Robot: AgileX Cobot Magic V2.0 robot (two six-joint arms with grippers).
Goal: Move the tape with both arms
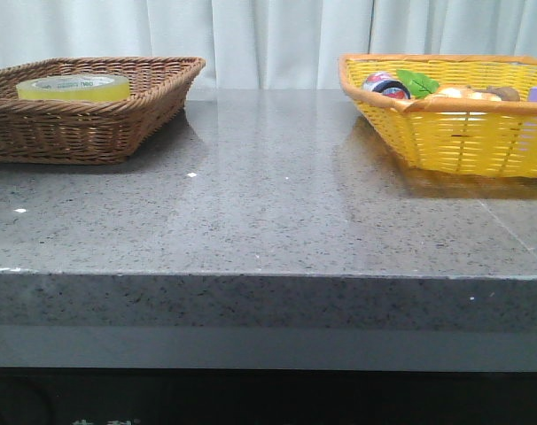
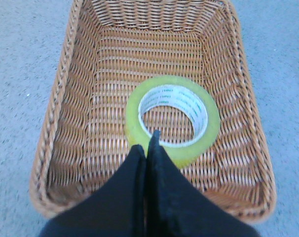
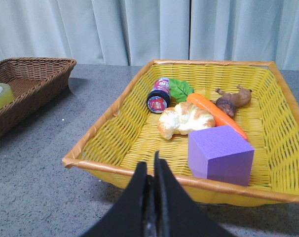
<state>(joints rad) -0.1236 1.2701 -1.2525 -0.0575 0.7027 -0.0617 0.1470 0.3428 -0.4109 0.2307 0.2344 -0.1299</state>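
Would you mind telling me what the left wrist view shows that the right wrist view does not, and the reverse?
Only the left wrist view shows the left gripper, fingers together, above the brown basket, and the tape lying flat inside with its white core open upward.

Only the right wrist view shows the right gripper, also closed, the yellow basket and its contents: purple block, carrot, bread, small tin.

Both show the brown basket, the tape (only an edge in the right view) and the grey table.
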